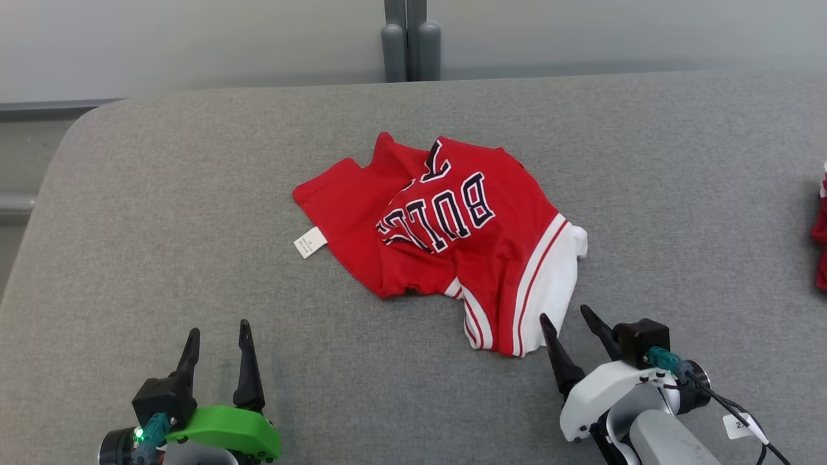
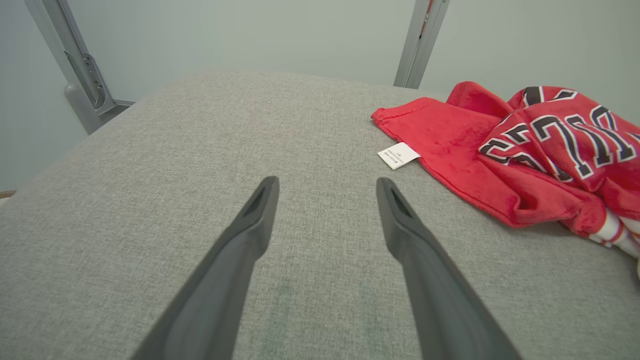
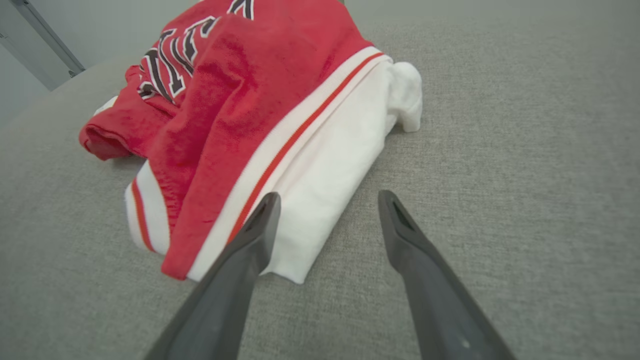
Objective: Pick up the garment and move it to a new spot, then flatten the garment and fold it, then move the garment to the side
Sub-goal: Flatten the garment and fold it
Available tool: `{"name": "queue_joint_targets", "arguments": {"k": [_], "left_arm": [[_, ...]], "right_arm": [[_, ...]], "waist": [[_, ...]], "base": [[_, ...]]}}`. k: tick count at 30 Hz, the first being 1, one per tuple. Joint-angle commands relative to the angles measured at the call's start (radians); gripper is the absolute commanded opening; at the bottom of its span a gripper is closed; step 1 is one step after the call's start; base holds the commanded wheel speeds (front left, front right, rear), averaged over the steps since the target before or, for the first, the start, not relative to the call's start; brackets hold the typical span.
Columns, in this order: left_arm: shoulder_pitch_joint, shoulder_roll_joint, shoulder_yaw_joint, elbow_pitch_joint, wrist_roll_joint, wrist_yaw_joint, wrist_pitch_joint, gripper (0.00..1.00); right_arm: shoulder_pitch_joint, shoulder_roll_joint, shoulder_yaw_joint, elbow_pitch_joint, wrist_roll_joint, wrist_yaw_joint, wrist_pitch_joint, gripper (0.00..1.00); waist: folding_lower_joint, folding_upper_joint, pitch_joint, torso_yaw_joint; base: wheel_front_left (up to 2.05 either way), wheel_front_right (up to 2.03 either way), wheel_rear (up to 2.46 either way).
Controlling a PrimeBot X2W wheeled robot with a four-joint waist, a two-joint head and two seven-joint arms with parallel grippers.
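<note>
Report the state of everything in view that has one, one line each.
garment: crumpled, unfolded, lying on the grey surface, ungripped.
label: sticking out from the garment's edge, flat on the surface.
left tool: open, empty, apart from the garment.
right tool: open, empty, fingertips at the garment's white edge.
red cloth at far right: cut off by the frame, state unclear.

Garment [image 1: 452, 239]: soft fleecy cloth. Table [image 1: 161, 226]: matt coarse-woven fabric. Left claw [image 1: 219, 332] fingers: matt plastic.
</note>
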Motion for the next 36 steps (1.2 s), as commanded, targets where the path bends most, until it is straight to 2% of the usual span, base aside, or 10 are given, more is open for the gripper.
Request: {"name": "queue_joint_targets", "arguments": {"k": [1,3,4,5,8,13,17,24,30,36], "left_arm": [[-0.023,0.002,-0.004,-0.005,-0.006,0.006,0.0,1.0],[-0.025,0.002,-0.006,-0.007,-0.008,0.008,0.0,1.0],[-0.027,0.002,-0.007,-0.007,-0.009,0.006,0.0,1.0],[-0.028,0.002,-0.006,-0.007,-0.009,0.006,0.0,1.0],[-0.036,0.002,-0.009,-0.009,-0.011,0.008,0.0,1.0],[-0.038,0.002,-0.008,-0.01,-0.015,0.011,0.0,1.0],[-0.042,0.002,-0.009,-0.013,-0.017,0.01,0.0,1.0],[-0.045,0.002,-0.023,-0.011,-0.031,0.014,0.0,1.0],[-0.038,0.002,-0.045,-0.007,-0.036,0.017,0.0,1.0],[-0.015,0.002,-0.062,-0.001,-0.049,0.017,0.0,1.0]], "right_arm": [[-0.02,-0.002,0.004,0.015,0.002,-0.002,0.0,1.0],[-0.03,-0.002,0.001,0.039,0.0,-0.002,0.0,1.0],[-0.037,-0.002,-0.001,0.052,-0.001,-0.002,0.0,0.93],[-0.042,-0.002,-0.001,0.062,-0.002,-0.002,0.0,0.65],[-0.052,-0.002,-0.006,0.097,-0.002,-0.002,0.0,0.0],[-0.069,-0.005,-0.043,0.109,0.012,-0.002,0.001,0.0],[-0.089,-0.007,-0.131,0.038,-0.017,-0.002,0.0,0.0],[-0.181,-0.086,-0.219,-0.113,-0.077,-0.002,0.0,0.0],[-0.306,-0.156,-0.188,-0.205,-0.078,-0.002,0.0,0.0],[-0.43,-0.21,-0.096,-0.243,-0.06,-0.002,0.0,0.0]], "waist": [[0.0,0.0,0.022,0.024],[0.0,0.0,0.03,0.032],[0.0,0.0,0.034,0.036],[0.0,0.0,0.036,0.039],[0.0,0.0,0.042,0.046],[0.0,0.0,0.049,0.047],[0.0,0.0,0.051,0.039],[0.0,0.0,0.039,0.023],[0.0,0.0,0.012,0.027],[0.0,0.0,-0.017,0.046]], "base": [[0.0,0.0,0.0],[0.0,0.0,0.0],[0.0,0.0,0.0],[0.0,0.0,0.0],[0.0,0.0,0.0],[0.0,0.0,0.0],[0.0,0.0,0.0],[0.0,0.0,0.0],[0.0,0.0,0.0],[0.0,0.0,0.0]]}}
